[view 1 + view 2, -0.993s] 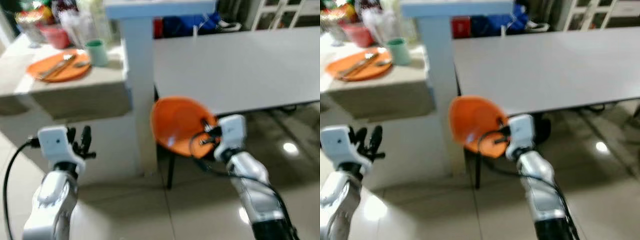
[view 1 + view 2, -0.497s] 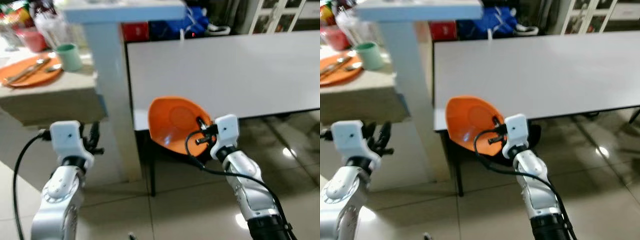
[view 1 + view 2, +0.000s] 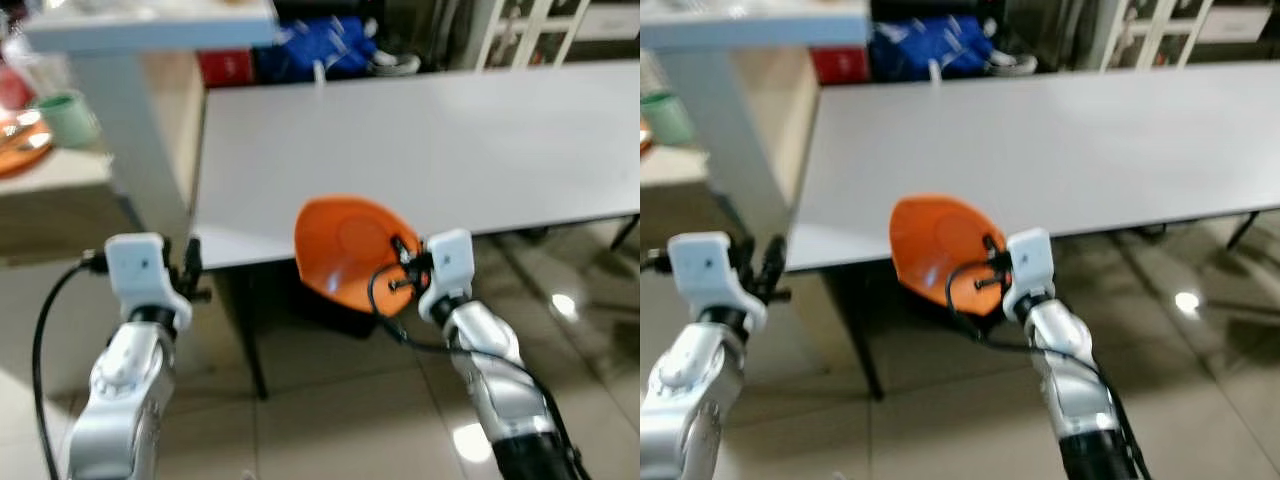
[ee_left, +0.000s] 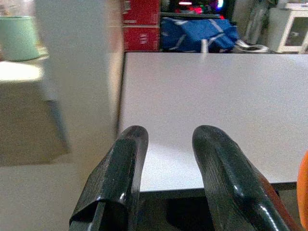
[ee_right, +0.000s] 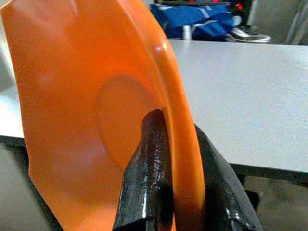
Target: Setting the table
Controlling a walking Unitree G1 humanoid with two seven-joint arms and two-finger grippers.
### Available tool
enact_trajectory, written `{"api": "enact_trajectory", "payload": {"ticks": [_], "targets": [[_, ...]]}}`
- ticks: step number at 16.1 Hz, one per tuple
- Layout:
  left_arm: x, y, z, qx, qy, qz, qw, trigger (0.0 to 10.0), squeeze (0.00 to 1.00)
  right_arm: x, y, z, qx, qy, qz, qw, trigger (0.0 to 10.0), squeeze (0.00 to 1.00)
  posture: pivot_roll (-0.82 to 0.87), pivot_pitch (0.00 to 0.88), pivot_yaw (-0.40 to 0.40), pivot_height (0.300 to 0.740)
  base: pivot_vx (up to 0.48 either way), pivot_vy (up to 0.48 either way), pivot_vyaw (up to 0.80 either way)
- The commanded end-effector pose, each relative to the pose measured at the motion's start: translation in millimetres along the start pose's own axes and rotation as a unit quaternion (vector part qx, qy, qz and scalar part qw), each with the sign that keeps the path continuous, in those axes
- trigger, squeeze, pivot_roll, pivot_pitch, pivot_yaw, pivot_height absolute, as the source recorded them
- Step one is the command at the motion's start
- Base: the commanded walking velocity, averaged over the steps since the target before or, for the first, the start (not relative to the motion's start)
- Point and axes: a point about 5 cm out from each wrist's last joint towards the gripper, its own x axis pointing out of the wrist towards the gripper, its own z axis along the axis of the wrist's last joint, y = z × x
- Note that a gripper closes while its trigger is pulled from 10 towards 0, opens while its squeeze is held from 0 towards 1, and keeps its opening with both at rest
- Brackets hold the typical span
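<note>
My right gripper (image 3: pixel 398 262) is shut on the rim of an orange plate (image 3: pixel 345 250), holding it tilted on edge just in front of the near edge of a long grey table (image 3: pixel 450 140). In the right wrist view the plate (image 5: pixel 101 110) is pinched between the two black fingers (image 5: pixel 151 178). My left gripper (image 3: pixel 190 270) is raised at the left, near the table's front left corner, open with nothing in it; its fingers (image 4: pixel 120 173) stand apart in the left wrist view.
A white pillar (image 3: pixel 120 110) stands left of the table. Beyond it a counter holds a green cup (image 3: pixel 68 117) and another orange plate (image 3: pixel 15 150). Blue bags (image 3: pixel 320 45) and a red box (image 3: pixel 225 65) lie behind the table. Glossy tiled floor lies below.
The camera has swung right, so the counter and pillar slid left and the table fills more of the view. The right gripper still holds the plate, now at the table's edge.
</note>
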Motion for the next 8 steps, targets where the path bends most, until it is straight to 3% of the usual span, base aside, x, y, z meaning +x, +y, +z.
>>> {"api": "enact_trajectory", "payload": {"ticks": [1, 8], "targets": [[2.7, -2.2, 0.8, -0.001, 0.0, -0.001, 1.0, 10.0, 0.0, -0.1, -9.8, 11.8, -0.011, -0.025, -0.012, 1.0, 0.0, 0.0, -0.09, 0.0, 0.05, 0.74, 0.285, -0.382, 0.0], [5.6, -0.7, 0.3, 0.006, 0.001, -0.013, 1.0, 10.0, 0.0, -1.5, -9.5, 7.3, -0.005, -0.024, -0.022, 0.999, 0.0, 0.0, -0.09, 0.0, 0.08, 0.74, 0.31, -0.364, 0.0]]}}
